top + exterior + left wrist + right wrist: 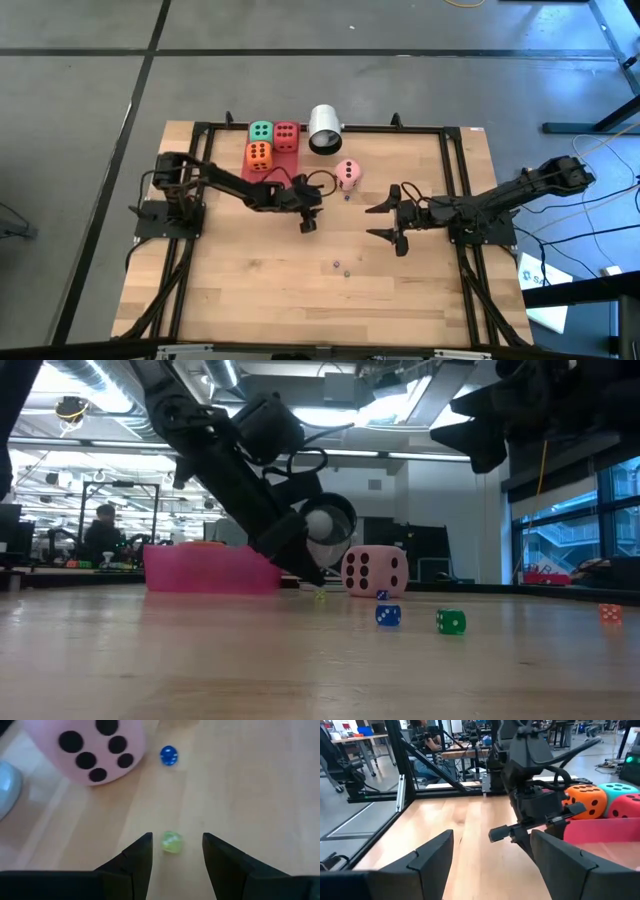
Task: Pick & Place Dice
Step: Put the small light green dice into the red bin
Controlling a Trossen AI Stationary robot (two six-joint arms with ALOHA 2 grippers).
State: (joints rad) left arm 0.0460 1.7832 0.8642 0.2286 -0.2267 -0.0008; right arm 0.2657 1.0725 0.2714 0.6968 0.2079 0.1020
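The pink die [348,173] rests on the table right of the tray and also shows in the left wrist view [92,745] and the low view [375,571]. The green die [261,131], red die [286,135] and orange die [258,156] sit together in the pink tray [285,160] at the far side. My left gripper [308,222] is open and low over the table, near of the pink die, its fingertips [142,845] on either side of a tiny yellow-green die [171,842] without touching it. My right gripper [372,221] is open and empty, mid-table, facing the left arm.
A white cylinder [324,128] lies right of the tray at the far edge. Tiny dice lie on the table: a blue one [169,755] near the pink die, and others nearer the front [340,266]. A black frame [450,135] rims the table.
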